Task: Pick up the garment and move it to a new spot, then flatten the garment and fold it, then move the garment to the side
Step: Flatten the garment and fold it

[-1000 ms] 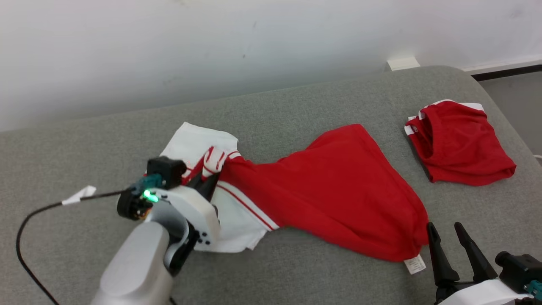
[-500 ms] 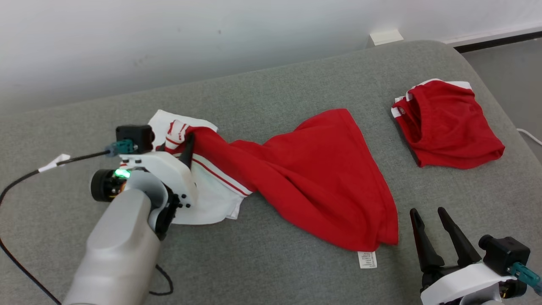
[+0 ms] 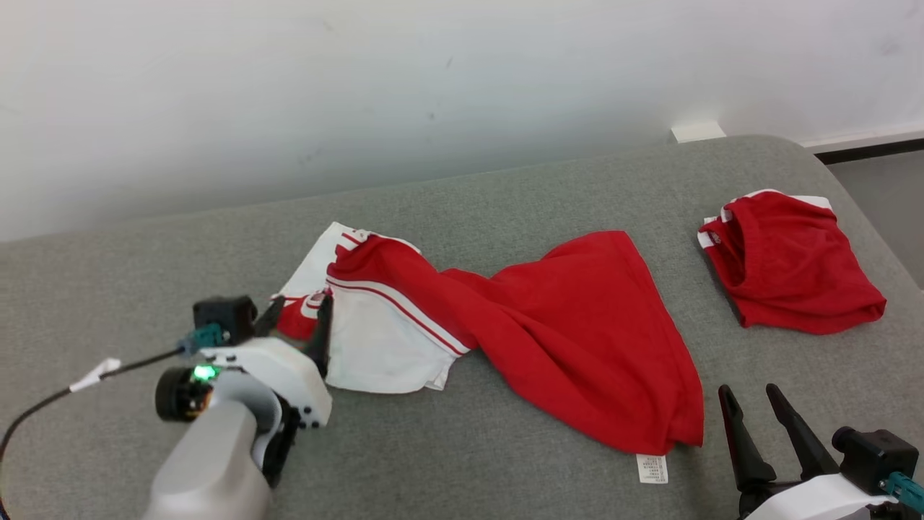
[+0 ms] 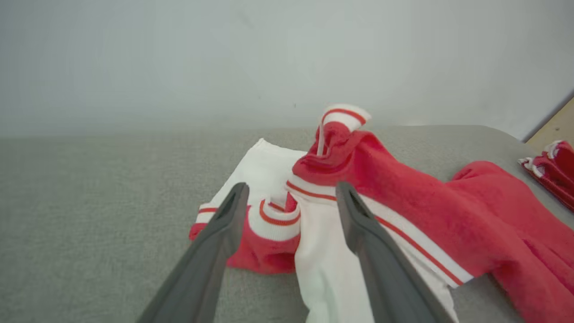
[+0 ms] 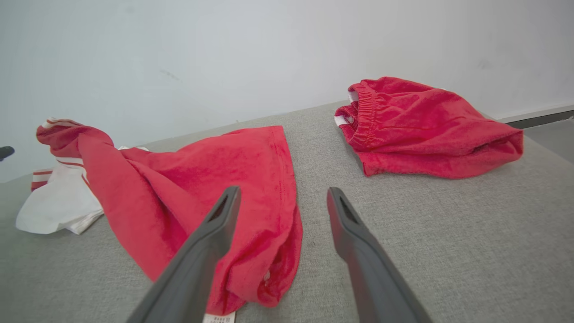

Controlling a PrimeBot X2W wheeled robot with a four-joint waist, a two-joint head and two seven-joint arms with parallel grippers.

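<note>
Your left tool [image 3: 299, 313] stands wide open, low over the couch [image 3: 505, 462], with its cable [image 3: 43, 412] trailing off to its left. In the left wrist view [image 4: 291, 188] a red cuff [image 4: 273, 224] with a white ribbed band lies between the two fingers. Neither finger closes on the cuff, so nothing is held.

The shirt [image 3: 577, 339] starts right at that tool and runs away to its right. White panels with red stripes lie flat just beyond the fingertips. A twisted red part rises behind them in the left wrist view [image 4: 403, 188] and ends in another striped band. From there the red body spreads out flat across the middle of the couch, and its hem reaches nearly to your right tool [image 3: 748, 393]. A white label [image 3: 652, 468] sticks out from under the hem, just left of that tool.

Your right tool is wide open too and holds nothing. In the right wrist view [image 5: 283, 192] its left finger overlaps the shirt's hem [image 5: 193, 179], and whether they touch you cannot tell. Beyond that tool and a little to its right, red shorts [image 3: 794, 274] lie bunched, well apart from the shirt.
</note>
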